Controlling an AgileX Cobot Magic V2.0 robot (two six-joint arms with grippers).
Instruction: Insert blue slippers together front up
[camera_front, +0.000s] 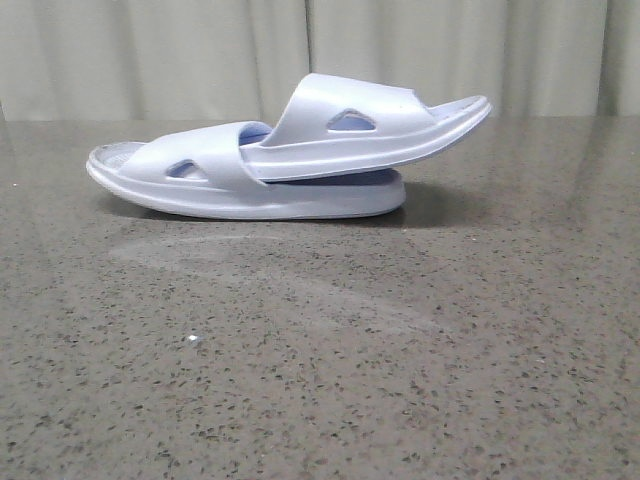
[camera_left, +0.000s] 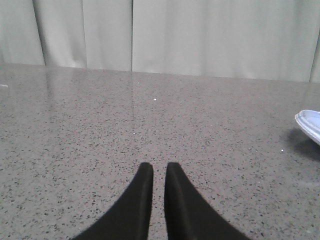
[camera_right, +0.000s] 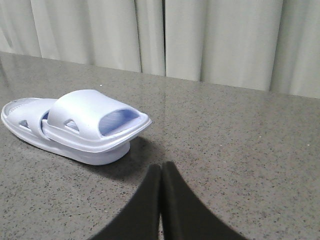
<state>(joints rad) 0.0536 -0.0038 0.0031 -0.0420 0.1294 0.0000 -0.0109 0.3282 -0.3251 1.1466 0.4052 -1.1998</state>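
Two blue slippers (camera_front: 290, 160) nested on the table (camera_front: 320, 360); both claws (camera_left: 154, 172) (camera_right: 161, 170) closed, empty.

Dark grey speckled stone-look table (camera_front: 320, 380), glossy, with a pale smear near its middle. Only the lower slipper (camera_front: 250, 195) of the blue slippers lies directly on it, sole flat, toward the far edge, lengthwise left to right. The upper slipper (camera_front: 370, 125) is tucked under the lower one's strap, tilted, its right end raised off the table.
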